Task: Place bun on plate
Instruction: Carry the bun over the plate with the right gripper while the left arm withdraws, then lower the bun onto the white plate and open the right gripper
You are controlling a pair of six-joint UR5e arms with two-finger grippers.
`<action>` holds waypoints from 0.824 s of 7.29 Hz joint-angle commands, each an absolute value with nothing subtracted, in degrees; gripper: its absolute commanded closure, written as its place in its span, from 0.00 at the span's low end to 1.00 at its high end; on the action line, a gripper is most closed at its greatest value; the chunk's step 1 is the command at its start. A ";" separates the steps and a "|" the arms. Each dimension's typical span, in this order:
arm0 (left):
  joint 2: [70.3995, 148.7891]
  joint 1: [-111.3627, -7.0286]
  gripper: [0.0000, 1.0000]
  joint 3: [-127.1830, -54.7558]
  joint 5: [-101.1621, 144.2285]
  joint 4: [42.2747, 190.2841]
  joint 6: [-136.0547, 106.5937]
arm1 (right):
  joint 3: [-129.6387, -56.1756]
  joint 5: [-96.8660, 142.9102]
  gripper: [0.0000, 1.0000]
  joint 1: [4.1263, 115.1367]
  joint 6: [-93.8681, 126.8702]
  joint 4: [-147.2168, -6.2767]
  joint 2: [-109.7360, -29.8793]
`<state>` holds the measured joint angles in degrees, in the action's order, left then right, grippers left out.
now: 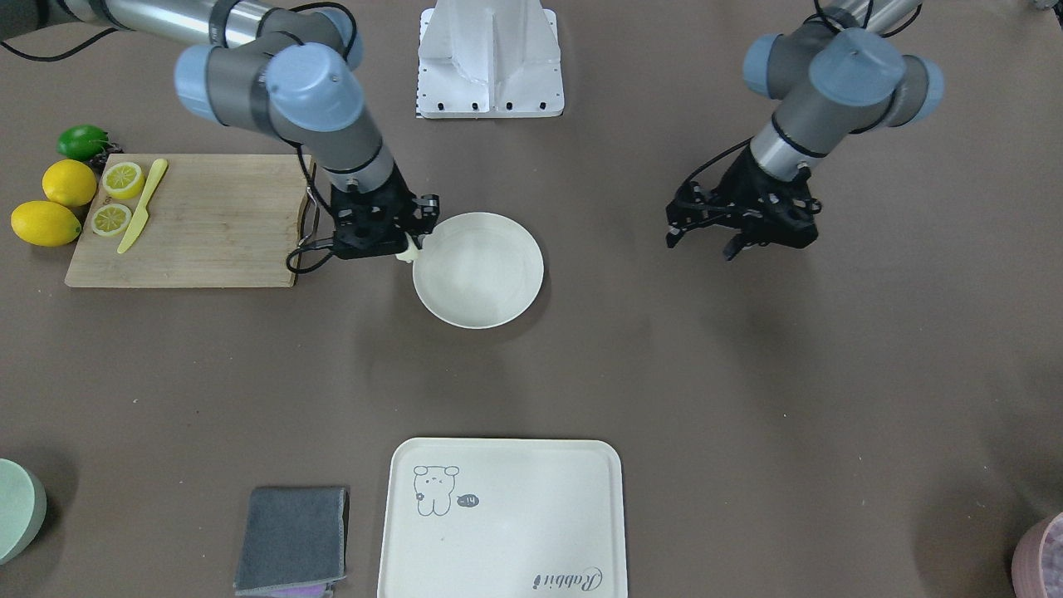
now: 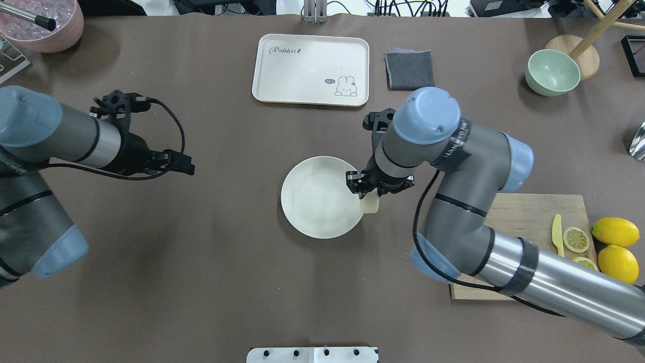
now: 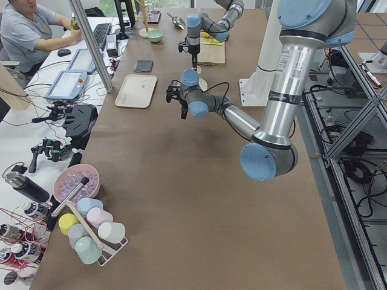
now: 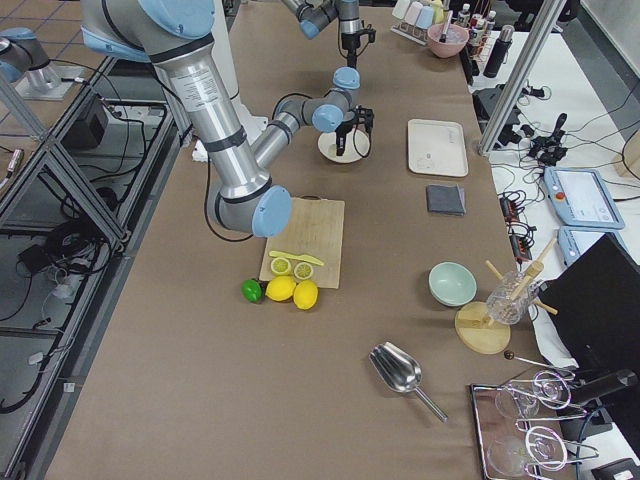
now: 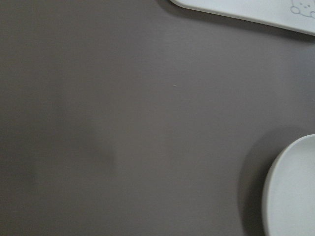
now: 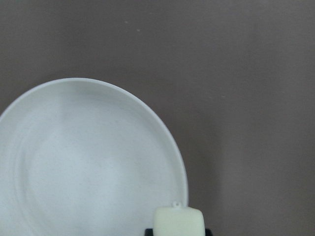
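Overhead exterior is giving us both arms at once. How are we reading their poses?

We are seeing the right arm (image 2: 463,151) coming in over the cutting board (image 2: 519,212), elbow bent, with its wrist pointing straight down at mid-table. The left arm (image 2: 60,136) is lying roughly level across its own half, well apart from everything else.

And what are we making of the grippers?

The right gripper (image 2: 369,194) is clamping the bun (image 2: 370,204) between its fingers. The left gripper (image 1: 702,242) is hanging with its fingers spread and gripping nothing; we are judging that mostly from the front-facing view.

Which containers are we noting, biggest first?

The cream tray (image 2: 302,65) with the small animal drawing is lying at the far side of the table. The plate (image 2: 312,201) is sitting mid-table, its pale floor showing all the way across. The pink bowl (image 2: 50,45) in the far left corner is holding clear, ice-like chunks and a dark-tipped handle. The green bowl (image 2: 552,73) is standing toward the far right.

So where are we placing the bun?

We are seeing it in the right gripper's grasp, over the plate's rim on the cutting-board side. The right wrist view is showing it right at that edge. We cannot tell whether it is touching the plate.
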<state>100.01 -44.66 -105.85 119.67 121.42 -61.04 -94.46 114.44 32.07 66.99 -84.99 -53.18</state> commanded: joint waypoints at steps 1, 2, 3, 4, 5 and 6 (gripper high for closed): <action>95.71 -48.25 0.02 -107.23 122.17 121.38 -56.53 | -85.27 110.83 0.61 28.75 69.86 -82.98 -44.75; 95.71 -49.03 0.02 -107.23 122.25 121.38 -56.25 | -84.38 110.13 0.61 28.22 70.22 -81.92 -44.82; 95.54 -49.30 0.02 -107.40 122.26 121.38 -56.25 | -84.11 109.60 0.60 27.69 70.14 -81.91 -45.35; 95.36 -49.31 0.02 -107.49 122.17 121.38 -56.34 | -84.11 109.51 0.60 27.42 70.22 -82.00 -45.53; 95.36 -49.31 0.02 -107.75 122.17 121.38 -56.34 | -84.11 109.60 0.60 27.33 70.40 -81.91 -45.88; 95.45 -49.31 0.02 -107.93 122.17 121.38 -56.34 | -84.20 109.60 0.58 27.33 70.49 -82.00 -45.97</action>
